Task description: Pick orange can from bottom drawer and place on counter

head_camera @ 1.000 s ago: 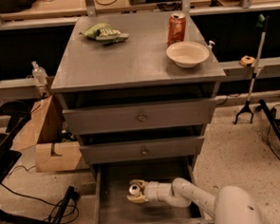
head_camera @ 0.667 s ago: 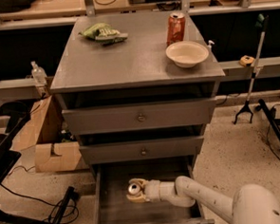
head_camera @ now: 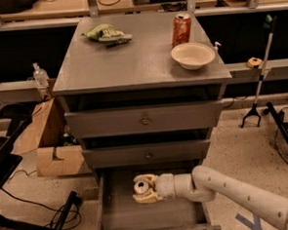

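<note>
The orange can (head_camera: pixel 140 187), a short can with a silver lid, is held in my gripper above the open bottom drawer (head_camera: pixel 122 219), and only its lid and a little of its body show. My gripper (head_camera: pixel 143 188) reaches in from the right at the end of the white arm. Its pale fingers (head_camera: pixel 145 199) sit on either side of the can and close around it. The counter (head_camera: pixel 130 54) is the grey top of the cabinet, well above the gripper.
On the counter stand a tall red-orange soda can (head_camera: pixel 181 29), a white bowl (head_camera: pixel 193 55) and a green chip bag (head_camera: pixel 105 34). Two shut drawer fronts (head_camera: pixel 144 120) lie above the open drawer. A cardboard box (head_camera: pixel 50 142) sits at the left, a black stand at the lower left.
The arm has shifted, its near part moving right and down out of the frame. The gripper stays around the can and has lifted it above the drawer.
</note>
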